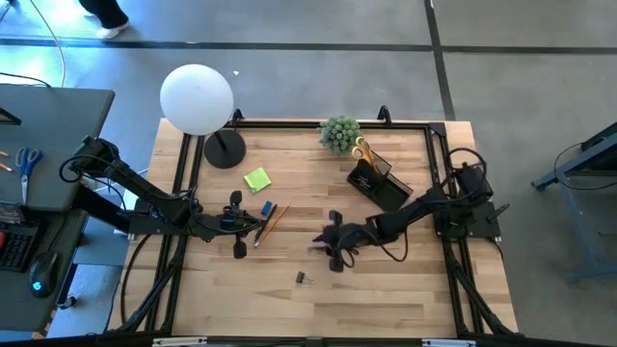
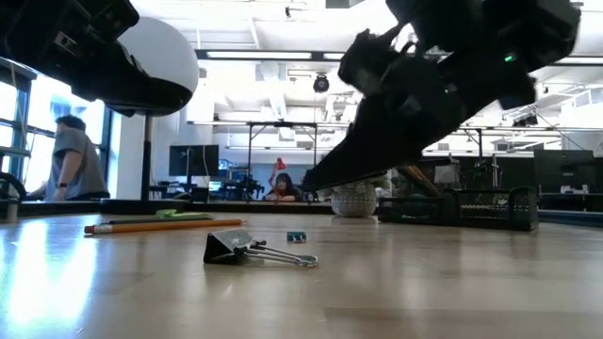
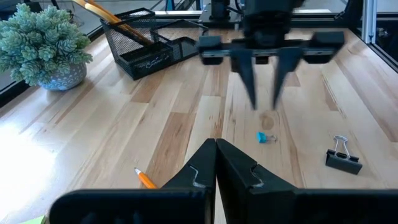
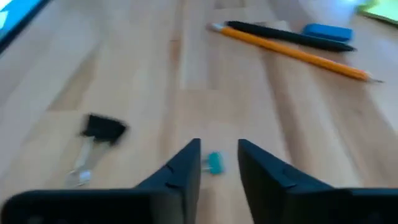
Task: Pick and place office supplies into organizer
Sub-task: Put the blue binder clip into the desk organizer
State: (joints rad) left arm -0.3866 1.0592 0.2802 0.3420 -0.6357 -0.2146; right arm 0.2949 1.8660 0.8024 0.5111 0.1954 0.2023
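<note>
I have the right gripper (image 4: 217, 163) reaching low over mid-table, fingers apart with nothing between them, tips hovering just short of a small teal binder clip. A black binder clip (image 4: 104, 128) lies near it. The left gripper (image 3: 216, 163) waits near the orange pencil (image 1: 271, 222), fingers pressed together and empty. A black pen (image 4: 286, 35), blue eraser (image 4: 327, 30) and green sticky-note pad (image 1: 256, 179) lie beyond. The organizer (image 1: 379, 179), holding yellow-handled scissors (image 1: 362, 150), stands beside the potted plant (image 1: 338, 133).

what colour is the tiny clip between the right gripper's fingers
Teal blue clip; the right wrist view shows it best.
</note>
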